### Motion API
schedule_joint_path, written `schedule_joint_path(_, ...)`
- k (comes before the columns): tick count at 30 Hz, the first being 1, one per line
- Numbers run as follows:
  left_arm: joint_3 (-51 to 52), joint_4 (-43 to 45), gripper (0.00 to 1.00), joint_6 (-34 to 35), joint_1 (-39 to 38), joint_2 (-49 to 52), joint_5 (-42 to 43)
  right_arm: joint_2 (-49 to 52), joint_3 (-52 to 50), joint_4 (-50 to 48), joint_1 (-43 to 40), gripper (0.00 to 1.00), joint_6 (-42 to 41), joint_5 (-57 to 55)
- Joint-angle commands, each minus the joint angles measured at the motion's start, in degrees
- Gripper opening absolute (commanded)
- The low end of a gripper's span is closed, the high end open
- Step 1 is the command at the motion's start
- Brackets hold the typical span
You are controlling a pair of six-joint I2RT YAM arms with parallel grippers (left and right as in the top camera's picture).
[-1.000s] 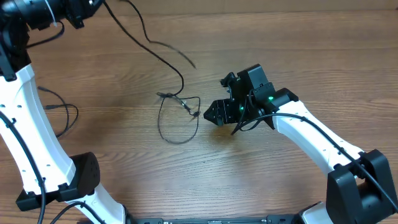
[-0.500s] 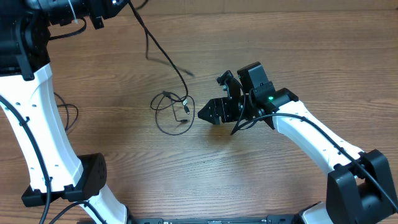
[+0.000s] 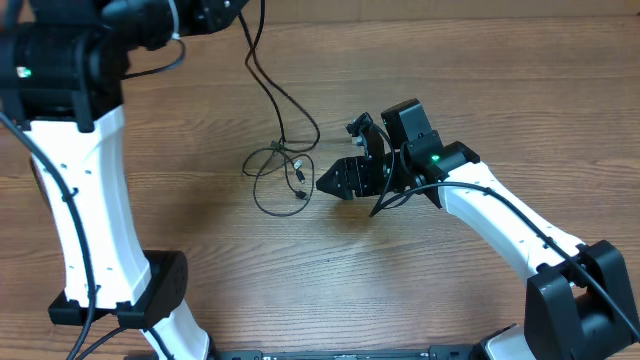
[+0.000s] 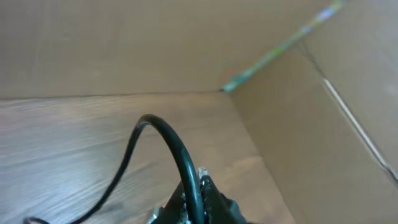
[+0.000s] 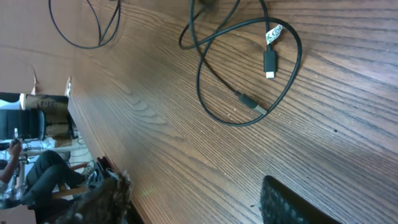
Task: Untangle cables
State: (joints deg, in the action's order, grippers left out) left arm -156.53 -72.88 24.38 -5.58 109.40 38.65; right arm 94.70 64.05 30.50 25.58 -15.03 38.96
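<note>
The cables (image 3: 278, 172) lie as a thin black loop with small plug ends on the wooden table, left of centre. Two strands rise from the loop up to my left gripper (image 3: 234, 10) at the top edge. In the left wrist view my left gripper (image 4: 193, 198) is shut on that black cable (image 4: 166, 140), which arches away from the jaws. My right gripper (image 3: 345, 154) stands open just right of the loop, not touching it. In the right wrist view the loop (image 5: 219, 106) and a plug (image 5: 270, 63) lie ahead of the open right gripper (image 5: 194, 200).
The left arm's white link (image 3: 95, 190) stands tall over the table's left side. Cardboard walls (image 4: 323, 124) rise behind the table. Another thin black loop (image 5: 74, 38) lies farther off in the right wrist view. A person sits beyond the table edge (image 5: 37, 177).
My left arm has swung to the right with the cable in its jaws, pulling the strands more upright while the loop stays about the same size. My right gripper has edged left toward the loop.
</note>
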Motion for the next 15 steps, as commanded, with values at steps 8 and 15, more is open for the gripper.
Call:
schedule_joint_path(8,-0.68,-0.66,0.04,3.93,-9.6,1.09,-18.32,-0.07,0.02,-2.58,4.52,0.68,-0.57,-1.09)
schedule_joint_path(15,-0.7,2.71,0.04,6.08,-12.5,2.45,-12.57,-0.07,0.02,-3.54,6.49,0.67,-3.63,-11.56)
